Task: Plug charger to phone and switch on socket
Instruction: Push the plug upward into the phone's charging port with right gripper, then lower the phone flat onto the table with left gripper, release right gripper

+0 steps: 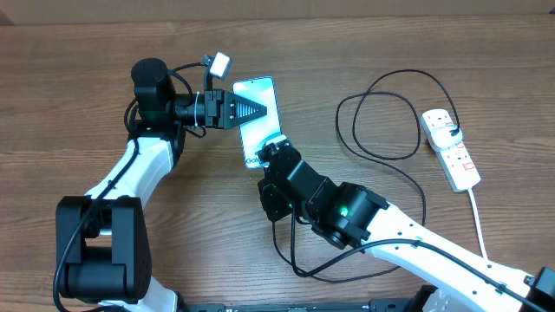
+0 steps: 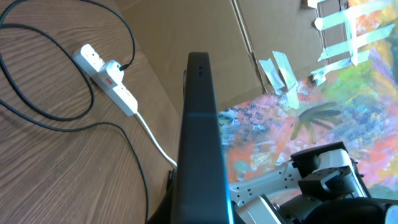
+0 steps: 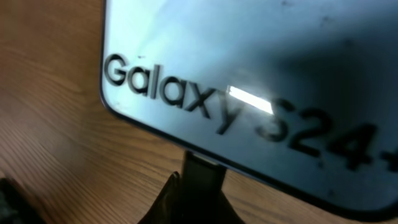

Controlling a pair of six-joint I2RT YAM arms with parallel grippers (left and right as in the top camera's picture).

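Note:
The phone (image 1: 258,102) is held up above mid-table with its light blue screen up. My left gripper (image 1: 260,111) is shut across it. In the left wrist view the phone's dark edge (image 2: 199,124) fills the middle, between the jaws (image 2: 199,214). My right gripper (image 1: 274,152) is at the phone's near end, shut on the charger's black connector tip (image 3: 203,169). That tip touches the phone's bottom edge below the "Galaxy S24+" text (image 3: 249,112). The charger cable (image 1: 381,117) loops to the right, and its black plug (image 1: 447,130) sits in the white socket strip (image 1: 453,152). The strip also shows in the left wrist view (image 2: 106,78).
The strip's white cord (image 1: 479,225) runs toward the front right edge. Cable loops (image 1: 299,260) lie under my right arm. A cardboard wall (image 2: 205,31) stands beyond the table's far side.

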